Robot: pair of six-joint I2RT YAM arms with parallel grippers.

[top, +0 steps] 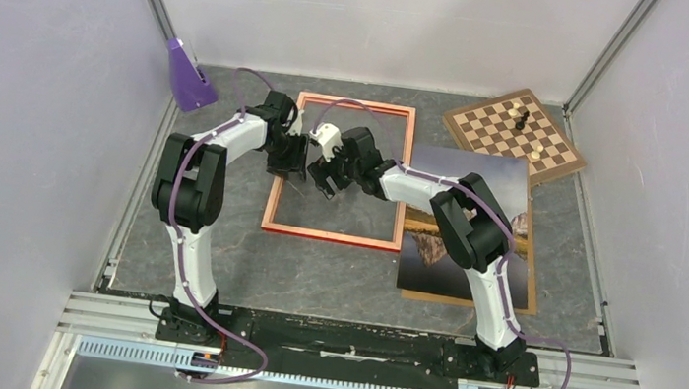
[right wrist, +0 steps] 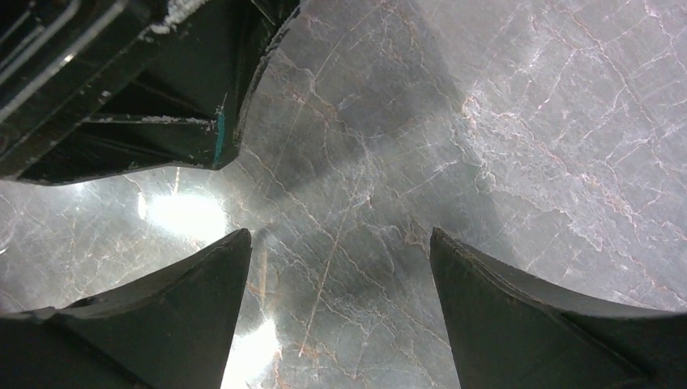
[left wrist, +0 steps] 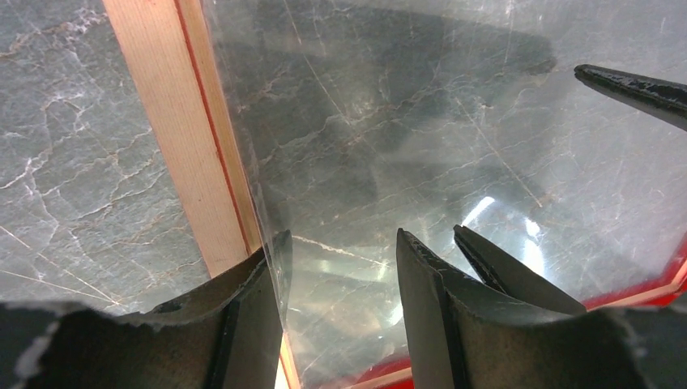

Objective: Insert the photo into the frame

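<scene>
Overhead, I observed the frame (top: 330, 235) lying flat near mid-table. The photo (top: 465, 177) lay picture side up just to its right, resting on a brown backing board (top: 530, 285) and partly covered by the right arm. It was outside the frame. The chessboard (top: 516, 136) sat at the far right corner.

That view placed the left gripper (top: 291, 166) at the frame's left rail and the right gripper (top: 327, 182) inside the opening, but the jaw gaps were too small to judge there.

The left wrist camera supplied what the overhead could not. A scratched clear pane (left wrist: 405, 121) filled the frame, its edge running along the pale wooden rail. The left jaws stood apart, one finger over the rail and the other over the pane. I saw nothing clamped between them.

The right wrist camera showed its jaws spread wide over the glossy marbled surface, holding nothing, with the left gripper's body at the upper left.
</scene>
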